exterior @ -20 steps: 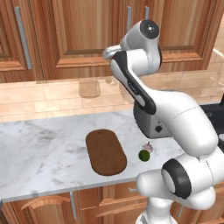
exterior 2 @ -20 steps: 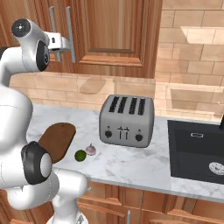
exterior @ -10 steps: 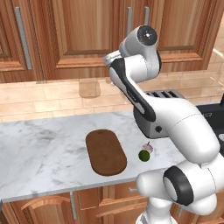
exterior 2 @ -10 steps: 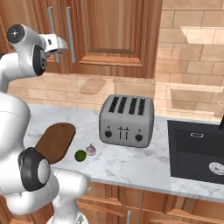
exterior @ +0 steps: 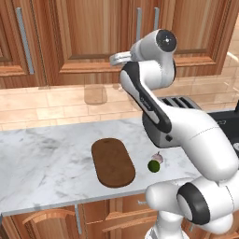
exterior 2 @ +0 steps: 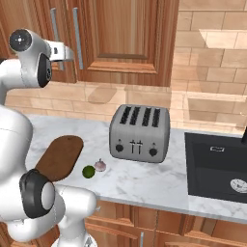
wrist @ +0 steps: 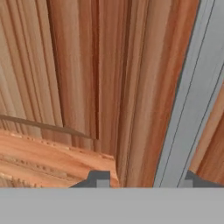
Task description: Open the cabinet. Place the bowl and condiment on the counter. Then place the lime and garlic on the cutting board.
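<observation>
- I see even, bright rendered light, with no glare.
- Soft shadows fall on the counter (exterior: pixel 46 158).
- My hand view looks blurry.

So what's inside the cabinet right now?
Can't tell: the left door of the cabinet is only slightly ajar and the right one shut, hiding the shelves. The grey handle runs between the fingertips of the gripper.
</observation>
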Tool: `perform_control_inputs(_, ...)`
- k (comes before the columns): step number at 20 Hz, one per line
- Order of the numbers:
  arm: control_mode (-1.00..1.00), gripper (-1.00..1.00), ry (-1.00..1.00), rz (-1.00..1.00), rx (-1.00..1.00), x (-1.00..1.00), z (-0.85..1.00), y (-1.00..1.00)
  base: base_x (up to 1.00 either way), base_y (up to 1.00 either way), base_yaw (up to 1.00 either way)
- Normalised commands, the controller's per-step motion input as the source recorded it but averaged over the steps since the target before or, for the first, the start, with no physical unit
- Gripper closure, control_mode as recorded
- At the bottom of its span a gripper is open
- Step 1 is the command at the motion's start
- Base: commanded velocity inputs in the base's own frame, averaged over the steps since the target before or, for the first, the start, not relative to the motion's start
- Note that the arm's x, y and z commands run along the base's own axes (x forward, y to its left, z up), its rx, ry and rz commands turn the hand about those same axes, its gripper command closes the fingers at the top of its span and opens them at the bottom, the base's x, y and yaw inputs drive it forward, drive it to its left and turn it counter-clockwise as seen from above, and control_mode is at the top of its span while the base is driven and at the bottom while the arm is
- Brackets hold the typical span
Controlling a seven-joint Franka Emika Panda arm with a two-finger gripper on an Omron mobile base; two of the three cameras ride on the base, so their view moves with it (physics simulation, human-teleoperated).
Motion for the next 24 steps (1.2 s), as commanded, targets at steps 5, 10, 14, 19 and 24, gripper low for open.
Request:
perform_control_inputs(5,-1.00,1.00,-0.02,-0.05,0.17,-0.01,-0.88,1.00,0.00,0.00,0.00)
perform_control_inputs(10,-1.00,1.00,-0.02,-0.08,0.09,-0.07,-0.80,1.00,0.00,0.00,0.00)
perform_control_inputs(14,-1.00,1.00,-0.01,-0.07,0.04,-0.03,-0.78,1.00,0.00,0.00,0.00)
perform_control_inputs(19,-1.00,1.00,0.00,-0.04,0.03,0.00,-0.78,1.00,0.00,0.00,0.00)
perform_control_inputs(24,-1.00,1.00,0.00,0.00,0.02,0.00,-0.78,1.00,0.00,0.00,0.00)
